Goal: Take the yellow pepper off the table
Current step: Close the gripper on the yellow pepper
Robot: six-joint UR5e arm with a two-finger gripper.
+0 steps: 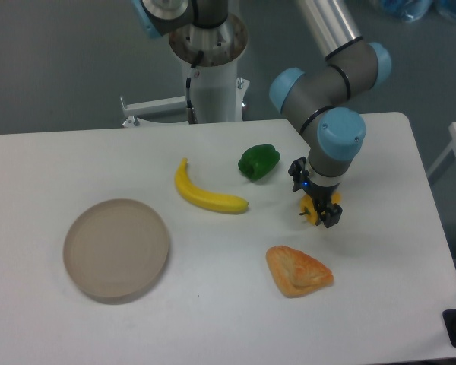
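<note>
The yellow pepper (312, 212) shows only as a small yellow-orange patch between the gripper's black fingers, right of centre on the white table (213, 319). Most of it is hidden by the gripper. My gripper (318, 211) points down from the blue-and-grey wrist, with its fingers (333, 217) open above the pepper. The pepper rests on the table.
A green pepper (258, 161) lies up and left of the gripper. A banana (205, 195) lies left of it. A pastry (298, 270) lies just in front of the gripper. A round tan plate (116, 249) sits at the left. The robot base (211, 68) stands behind the table.
</note>
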